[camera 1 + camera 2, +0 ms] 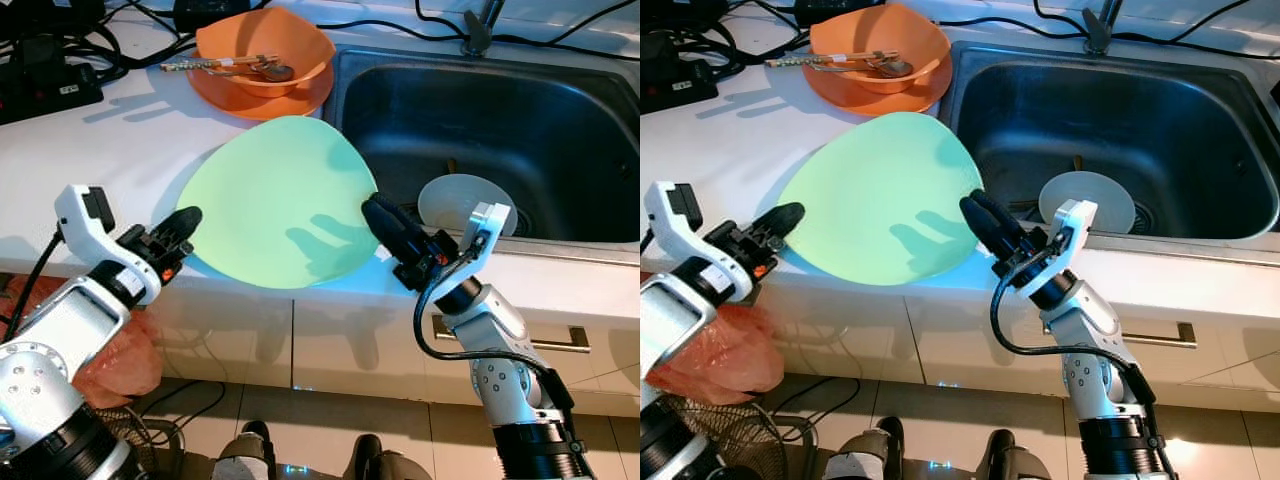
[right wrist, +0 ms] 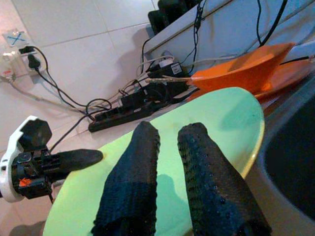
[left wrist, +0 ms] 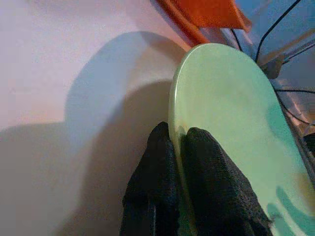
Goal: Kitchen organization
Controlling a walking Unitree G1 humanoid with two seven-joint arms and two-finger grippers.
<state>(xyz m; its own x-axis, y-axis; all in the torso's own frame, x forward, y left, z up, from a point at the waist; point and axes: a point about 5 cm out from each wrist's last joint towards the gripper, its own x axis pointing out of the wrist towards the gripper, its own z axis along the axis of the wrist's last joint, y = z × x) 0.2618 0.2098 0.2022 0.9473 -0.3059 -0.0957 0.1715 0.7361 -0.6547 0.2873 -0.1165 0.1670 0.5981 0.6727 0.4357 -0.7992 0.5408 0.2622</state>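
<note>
A large pale green plate [image 1: 280, 200] is held tilted up over the white counter just left of the sink, with a shadow under its left edge. My left gripper [image 1: 188, 220] is shut on that left rim; in the left wrist view the rim [image 3: 175, 98] runs between the two black fingers [image 3: 206, 167]. My right gripper [image 1: 372, 207] is at the plate's right edge beside the sink. Its fingers [image 2: 142, 167] hover over the plate [image 2: 216, 123] with a narrow gap and nothing between them.
An orange bowl [image 1: 262, 45] holding cutlery sits on an orange plate [image 1: 228, 96] behind the green one. The steel sink [image 1: 480, 120] holds a small white plate [image 1: 450, 200]; the faucet [image 1: 478, 30] is behind. Power strips and cables [image 1: 40, 90] crowd the back left. An orange bag [image 1: 125, 360] hangs below.
</note>
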